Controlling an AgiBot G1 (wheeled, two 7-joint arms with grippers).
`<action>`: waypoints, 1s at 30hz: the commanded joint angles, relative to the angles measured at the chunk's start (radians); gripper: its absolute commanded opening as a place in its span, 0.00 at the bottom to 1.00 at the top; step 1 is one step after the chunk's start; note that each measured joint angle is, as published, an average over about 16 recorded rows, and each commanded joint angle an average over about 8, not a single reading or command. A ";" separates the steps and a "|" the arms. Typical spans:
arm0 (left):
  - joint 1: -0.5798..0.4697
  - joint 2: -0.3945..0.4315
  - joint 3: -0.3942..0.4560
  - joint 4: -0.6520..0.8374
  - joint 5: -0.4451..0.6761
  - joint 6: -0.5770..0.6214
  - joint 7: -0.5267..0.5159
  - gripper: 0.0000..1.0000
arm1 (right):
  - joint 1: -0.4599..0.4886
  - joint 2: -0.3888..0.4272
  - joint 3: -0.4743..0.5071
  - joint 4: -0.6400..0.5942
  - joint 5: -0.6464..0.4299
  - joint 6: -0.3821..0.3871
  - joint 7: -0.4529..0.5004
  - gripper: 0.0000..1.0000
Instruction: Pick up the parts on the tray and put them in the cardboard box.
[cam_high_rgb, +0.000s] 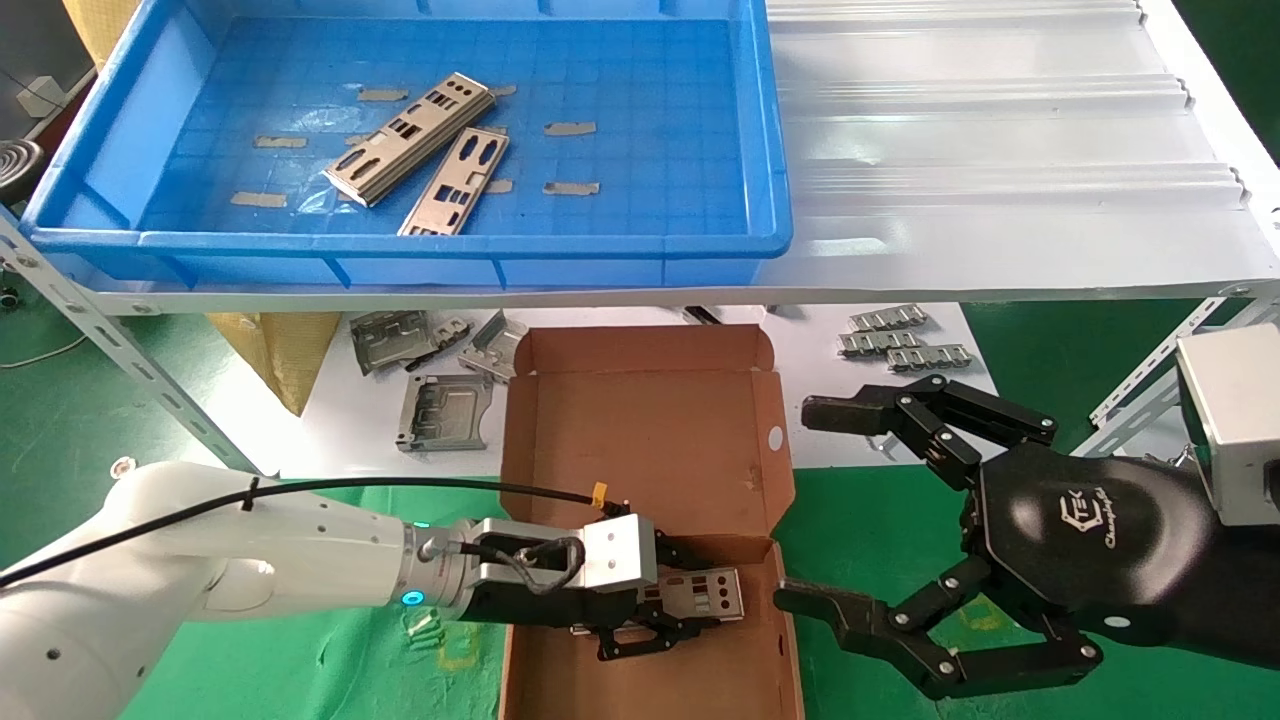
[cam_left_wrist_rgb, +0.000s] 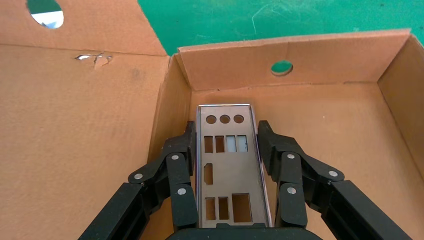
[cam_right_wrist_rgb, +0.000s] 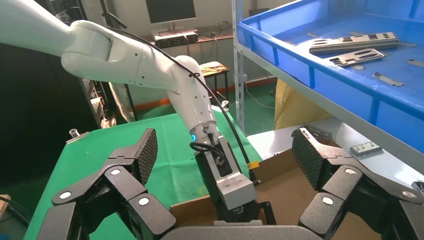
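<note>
My left gripper (cam_high_rgb: 690, 600) is inside the near end of the cardboard box (cam_high_rgb: 640, 430), opening around one silver punched part (cam_high_rgb: 712, 592). The left wrist view shows that part (cam_left_wrist_rgb: 225, 170) between the black fingers (cam_left_wrist_rgb: 180, 165), just above the box floor (cam_left_wrist_rgb: 325, 130). More parts lie on the blue tray (cam_high_rgb: 400, 245): a stack (cam_high_rgb: 410, 138) and a single plate (cam_high_rgb: 455, 182) beside it. My right gripper (cam_high_rgb: 808, 505) hangs open and empty just right of the box. In its wrist view the right gripper (cam_right_wrist_rgb: 226, 150) faces the left arm, with the tray's parts (cam_right_wrist_rgb: 352, 42) higher up.
Grey stamped pieces (cam_high_rgb: 420, 370) and small ridged strips (cam_high_rgb: 900, 340) lie on the white surface behind the box. The tray sits on a raised white shelf (cam_high_rgb: 1000, 150) overhanging that surface, with angled metal struts (cam_high_rgb: 90, 320) at both sides. Green mat (cam_high_rgb: 880, 480) covers the table.
</note>
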 joint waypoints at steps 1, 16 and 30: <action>-0.008 0.015 -0.001 0.029 -0.002 0.005 0.009 1.00 | 0.000 0.000 0.000 0.000 0.000 0.000 0.000 1.00; -0.054 -0.035 -0.050 0.094 -0.117 0.259 -0.049 1.00 | 0.000 0.000 0.000 0.000 0.000 0.000 0.000 1.00; -0.012 -0.137 -0.095 0.038 -0.267 0.416 -0.184 1.00 | 0.000 0.000 0.000 0.000 0.000 0.000 0.000 1.00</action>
